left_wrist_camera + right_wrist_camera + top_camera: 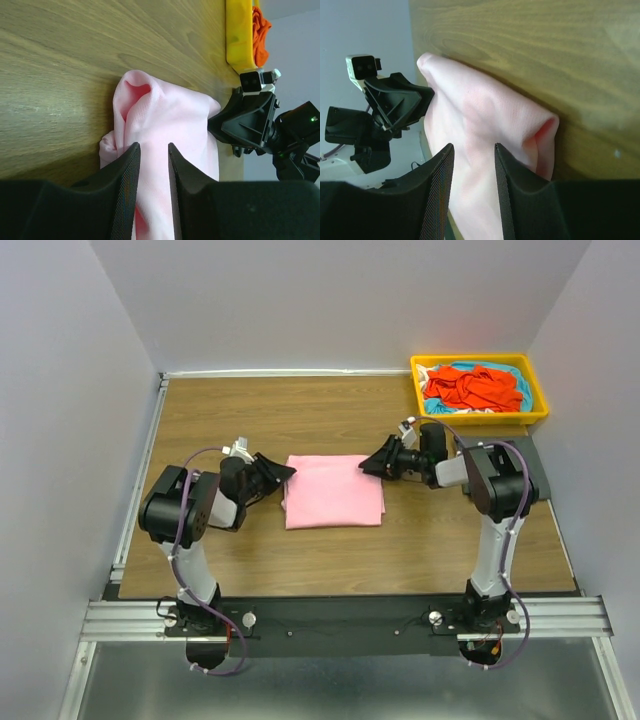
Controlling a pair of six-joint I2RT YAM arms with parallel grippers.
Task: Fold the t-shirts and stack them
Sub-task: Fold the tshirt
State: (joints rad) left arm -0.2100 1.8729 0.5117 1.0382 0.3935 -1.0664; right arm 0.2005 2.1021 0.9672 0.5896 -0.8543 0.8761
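A light pink t-shirt point(335, 492), folded into a rectangle, lies in the middle of the table. My left gripper point(285, 472) is at its far left corner and my right gripper point(368, 466) at its far right corner. In the left wrist view the left gripper point(154, 145) is part open at the pink cloth point(170, 110), which fills the narrow gap. The right gripper point(474, 146) is opening at the pink cloth point(480, 110). The orange-red shirt point(470, 388) and the turquoise shirt point(515, 375) lie crumpled in the tray. A flat dark grey cloth point(538, 475) lies behind the right arm, mostly hidden.
The yellow tray point(480, 417) stands at the back right corner and also shows in the left wrist view point(239, 35). Grey walls close in the table on three sides. A metal rail runs along the near edge by the arm bases.
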